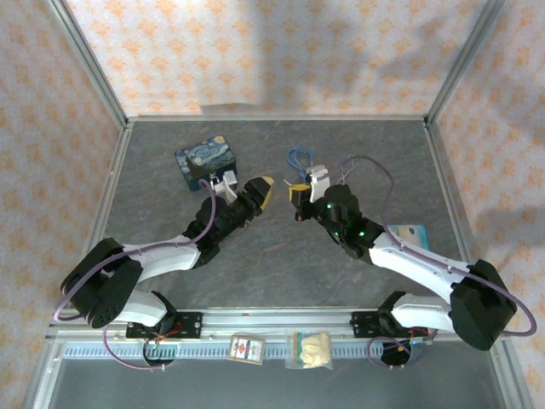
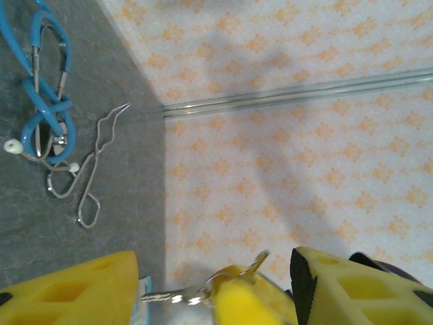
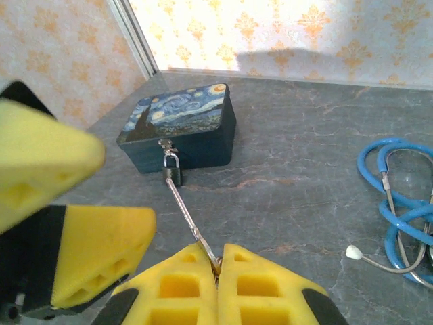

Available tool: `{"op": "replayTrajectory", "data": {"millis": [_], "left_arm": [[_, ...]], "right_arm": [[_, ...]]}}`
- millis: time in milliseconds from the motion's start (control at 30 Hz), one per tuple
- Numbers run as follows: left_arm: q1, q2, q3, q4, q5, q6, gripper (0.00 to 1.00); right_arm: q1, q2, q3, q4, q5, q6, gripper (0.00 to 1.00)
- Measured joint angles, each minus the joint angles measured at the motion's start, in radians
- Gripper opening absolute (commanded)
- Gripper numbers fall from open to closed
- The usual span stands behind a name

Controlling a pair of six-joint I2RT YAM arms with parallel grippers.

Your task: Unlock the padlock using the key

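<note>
A slim metal key point(image 3: 186, 211) sticks forward out of my right gripper point(image 3: 218, 256), whose yellow fingers are shut on its head. In the right wrist view its tip lines up with the bottom of the small dark padlock point(image 3: 172, 173), which hangs from the hasp of the blue painted tin point(image 3: 183, 125). The key and padlock do not touch. From above, the right gripper point(image 1: 298, 194) is well right of the tin point(image 1: 207, 162). My left gripper point(image 1: 265, 192) is open, facing the right one. The key blade point(image 2: 166, 296) is not yet between its spread fingers point(image 2: 67, 291).
A blue stethoscope point(image 3: 399, 196) lies coiled on the grey floor behind the right gripper, with bent wire loops point(image 2: 95, 169) beside it. A light card point(image 1: 407, 234) lies under the right arm. Two small packets point(image 1: 247, 348) sit on the near rail.
</note>
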Motion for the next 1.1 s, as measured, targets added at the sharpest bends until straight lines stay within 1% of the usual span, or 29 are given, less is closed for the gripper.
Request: {"op": "replayTrajectory", "data": {"millis": [133,200,333,500,700,800,933,1100], "left_arm": [[0.000,0.021,0.026,0.010,-0.007,-0.020,0.58],[0.000,0.039,0.047,0.010,-0.006,-0.026,0.54],[0.000,0.072,0.094,0.007,-0.005,-0.030,0.51],[-0.013,0.087,0.119,-0.006,-0.001,-0.031,0.44],[-0.020,0.112,0.124,-0.008,0.002,-0.034,0.40],[-0.020,0.114,0.124,-0.013,0.002,-0.034,0.34],[-0.020,0.114,0.124,-0.014,0.002,-0.038,0.24],[-0.020,0.115,0.123,-0.031,0.002,-0.040,0.22]], "right_arm": [[0.011,0.035,0.000,0.000,0.022,-0.048,0.00],[0.013,0.037,0.000,0.001,0.029,-0.063,0.00],[0.019,0.037,0.000,0.012,0.043,-0.085,0.00],[0.027,0.042,0.000,0.027,0.050,-0.106,0.00],[0.031,0.058,0.000,0.032,0.058,-0.113,0.00],[0.031,0.059,0.000,0.039,0.061,-0.113,0.00],[0.031,0.066,0.000,0.041,0.064,-0.121,0.00],[0.031,0.071,0.000,0.046,0.066,-0.129,0.00]]}}
